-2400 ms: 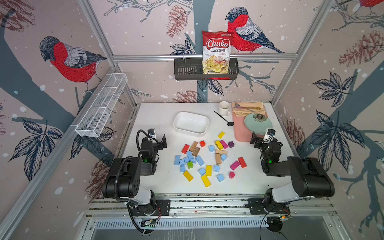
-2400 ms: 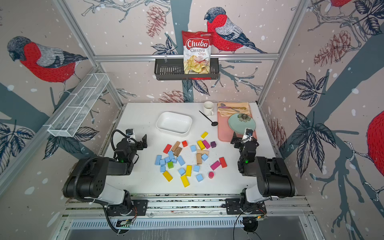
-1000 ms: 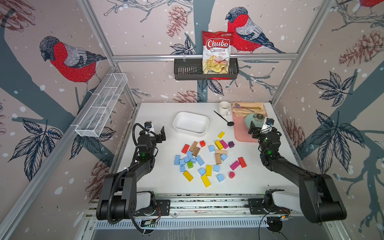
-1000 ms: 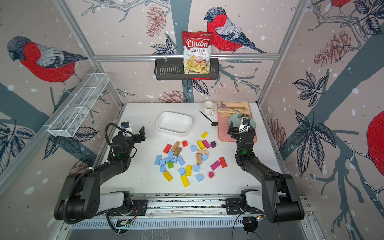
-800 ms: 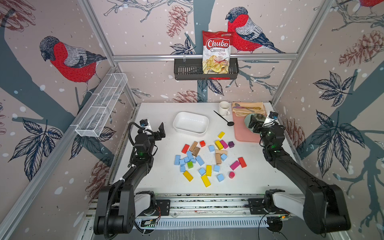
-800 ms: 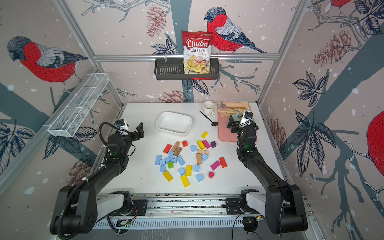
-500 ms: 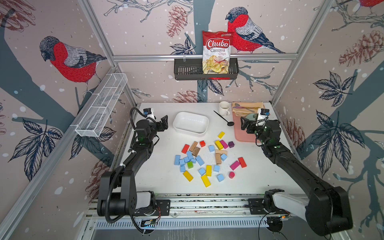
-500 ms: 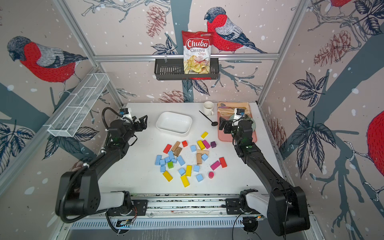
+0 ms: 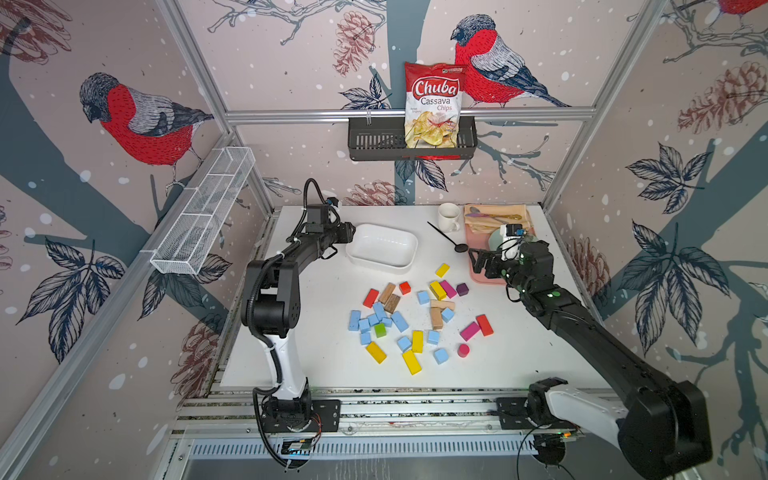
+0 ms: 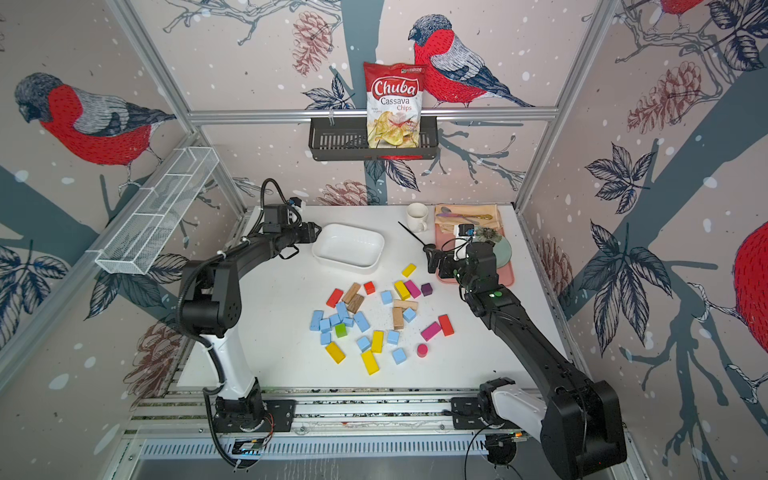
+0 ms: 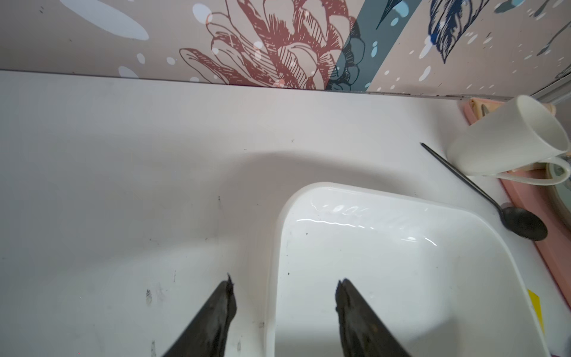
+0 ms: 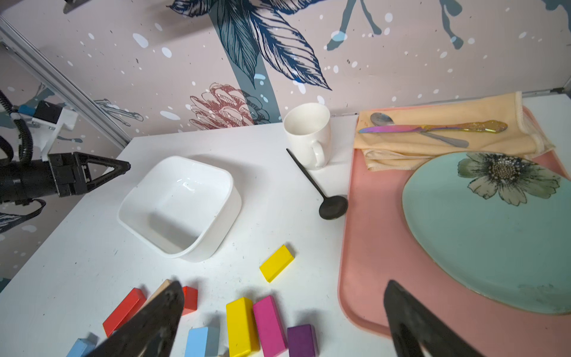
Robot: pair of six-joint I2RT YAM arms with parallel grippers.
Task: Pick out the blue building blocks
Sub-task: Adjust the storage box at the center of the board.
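The left gripper point(image 11: 284, 282) sat at the left end of the shallow, glossy white rectangular dish point(image 9: 380, 266), its two black fingers parted with a clear gap and pinching nothing. In the left wrist view one finger hung outside the dish over the bare white tabletop point(image 9: 316, 340) and the other inside over its floor, so the dish's end wall ran between them, along their length. A closing there would, I judge, catch that wall and not any block. The small matte sky-blue building blocks point(image 9: 399, 321) all lay on the tabletop, none in the dish, mixed among red, yellow, pink, green, purple and plain wooden blocks on the robot's side of the dish. Most huddled in a knot out from the dish's left half, the rest strewn singly off its near right corner, and the longest blue bar in the knot lay aslant to the dish's long side. The right gripper point(image 12: 283, 282) hovered off the dish's right end, fingers spread wide and empty, pointing toward the dish. In the right wrist view a sky-blue cube point(image 12: 202, 340) showed between its fingers, back from their tips, so the right arm looked the nearer one for that block and the left arm for the knot. Beyond the dish, on the far wall, a red-and-white foil bag point(image 9: 434, 106) standing in a black wire basket point(image 9: 374, 145) read "Chuba Cassava Chips"; its smaller print was too fine to read.
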